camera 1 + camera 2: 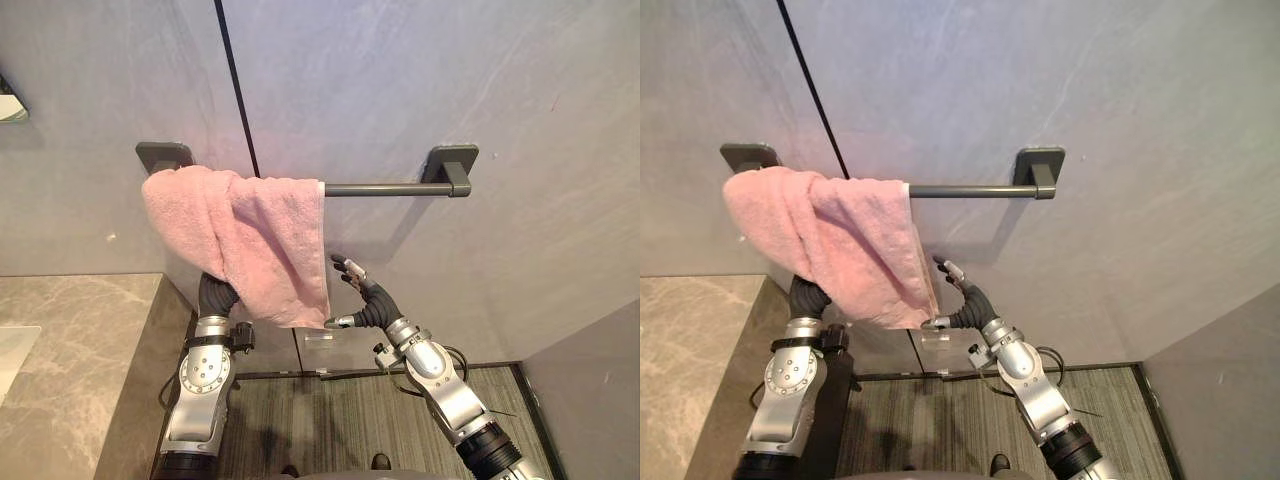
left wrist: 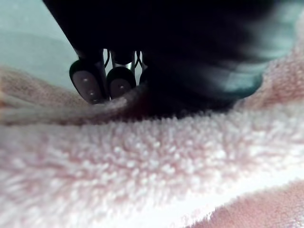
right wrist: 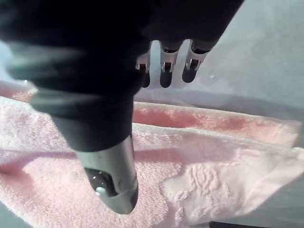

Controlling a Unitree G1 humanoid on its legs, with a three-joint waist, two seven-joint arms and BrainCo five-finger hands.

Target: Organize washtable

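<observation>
towel (image 1: 250, 235): pink, draped over wall bar (image 1: 385, 188), bunched toward its left end | left hand (image 2: 90, 80): up under towel, apart or clamped cannot tell | right hand (image 1: 365, 295): spread apart, just beside towel's lower corner

A pink towel (image 1: 250, 235) of thick, looped terry hangs over a dark towel bar (image 1: 385, 188) on the wall. It sits at the bar's 9 o'clock end, and the rest of the bar runs bare toward 3 o'clock. The cloth is not spread flat. At 9 o'clock it is bunched into heavy rounded folds that bulge over the rail. Toward 3 o'clock it falls in a smoother sheet with a straight, paler side edge. Its lower hem slants downward, ending in a corner at about 5 o'clock. A raised woven motif shows near that corner.
</observation>
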